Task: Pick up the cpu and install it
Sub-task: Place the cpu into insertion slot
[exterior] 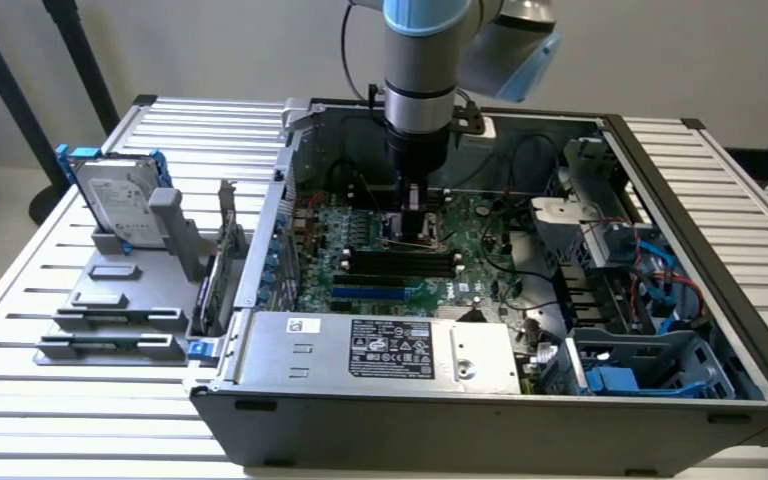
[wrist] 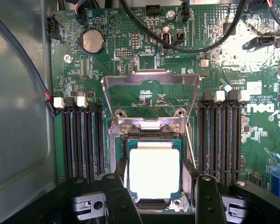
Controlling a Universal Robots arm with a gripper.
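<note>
The black two-fingered gripper (wrist: pixel 155 186) stands low inside the open grey computer case (exterior: pixel 491 410), directly over the green motherboard (wrist: pixel 144 70). Its jaws are spread wide, flanking the small square silver-topped cpu (wrist: pixel 154 172), which sits within the socket below the raised metal retention frame (wrist: pixel 149 100). Whether the jaws actually grip the chip cannot be determined.

You see an open computer case (exterior: pixel 704 260) on a slatted table (exterior: pixel 37 300). A hard drive (exterior: pixel 115 205) stands upright in a grey holder (exterior: pixel 117 300) beside it.

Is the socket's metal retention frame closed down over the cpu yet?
No, the retention frame stands flipped open behind the socket, leaving the cpu uncovered.
</note>
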